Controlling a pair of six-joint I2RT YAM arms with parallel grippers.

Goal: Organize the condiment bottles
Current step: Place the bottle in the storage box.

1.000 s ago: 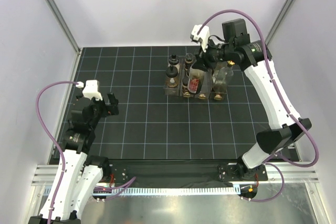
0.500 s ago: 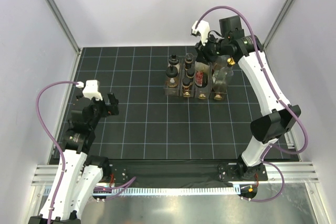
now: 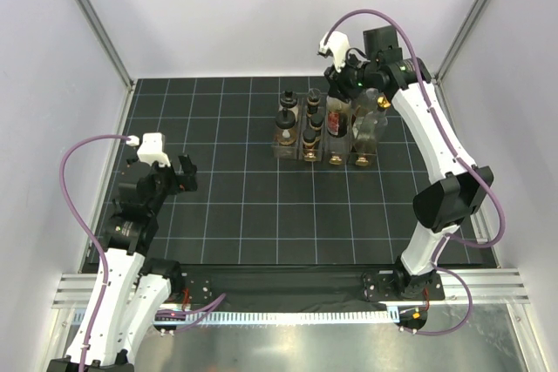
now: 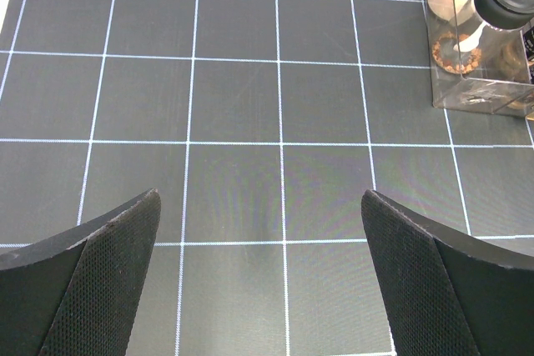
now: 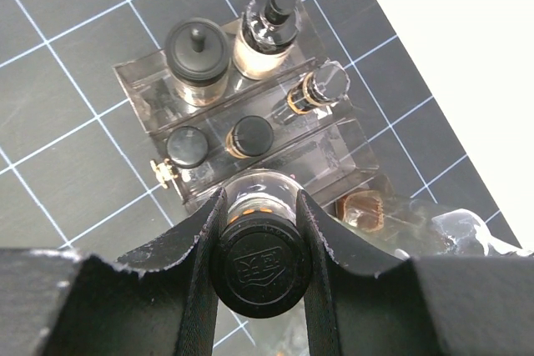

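So, my right gripper is clamped around a black-capped bottle, with the fingers snug on both sides of the neck just under the cap. From the top view it's at the far side of the clear plastic rack, roughly the third column from the left. I can't tell whether its base sits in a compartment or hangs just above one.

The other condiment bottles are standing in the rack:
- a bottle with a knobbed black lid
- a clear bottle with a black pourer
- two short dark-capped bottles
- a tall clear bottle with a gold spout at the right end

My left gripper is spread wide with nothing in it, over the grid mat, well apart from the rack.
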